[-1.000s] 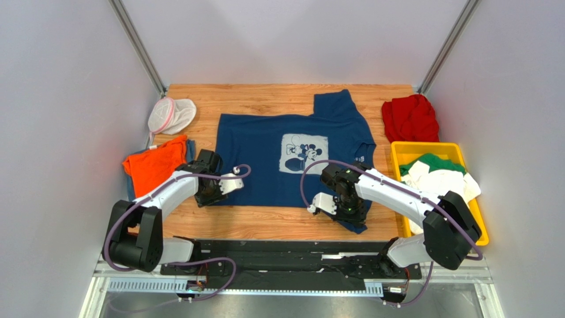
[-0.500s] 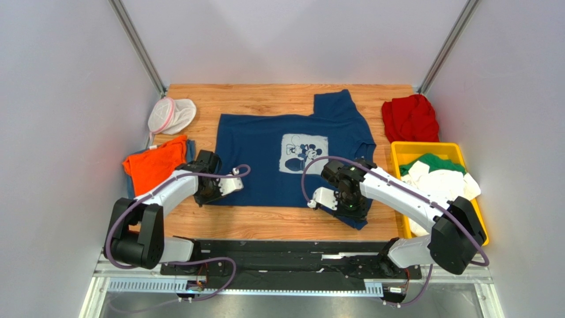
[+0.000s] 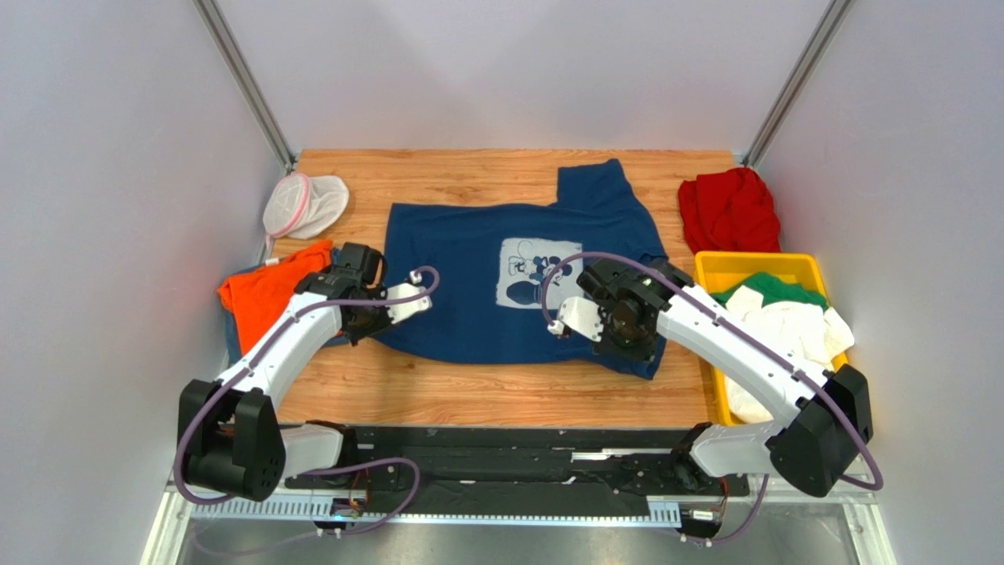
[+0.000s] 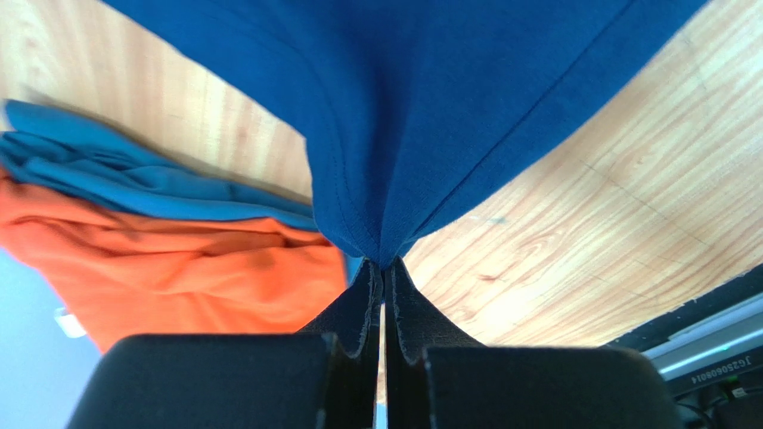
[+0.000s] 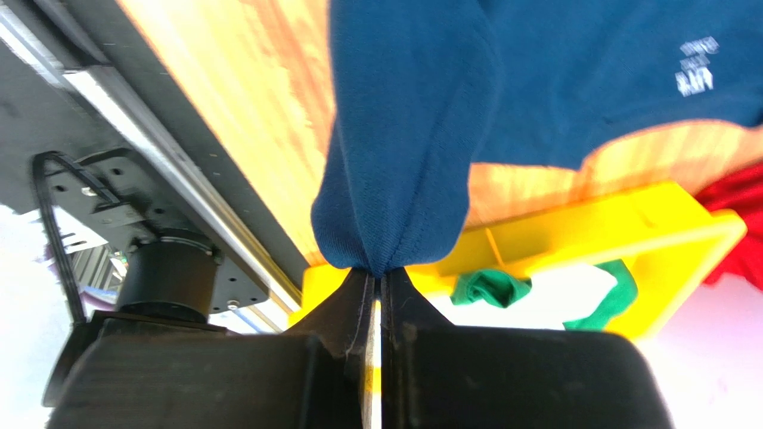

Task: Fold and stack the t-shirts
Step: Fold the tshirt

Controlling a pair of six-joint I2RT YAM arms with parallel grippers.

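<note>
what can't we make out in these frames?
Top view: where the left fingers and right fingers pinch the navy t-shirt; left arm and right arm cover both spots.
Left wrist view: what the blue cloth under the orange t-shirt is; only folded edges show.
Right wrist view: white lettering on the shirt, too small to read.
Top view: how many shirts fill the yellow bin; heaped, right arm crosses it.

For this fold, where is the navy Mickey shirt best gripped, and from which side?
At the two ends of its near edge, one per gripper, coming from the near side. The navy shirt lies spread flat with that long edge facing the arms, so lifting it should fold the cloth away evenly. The left gripper and right gripper are shut on those ends.
</note>
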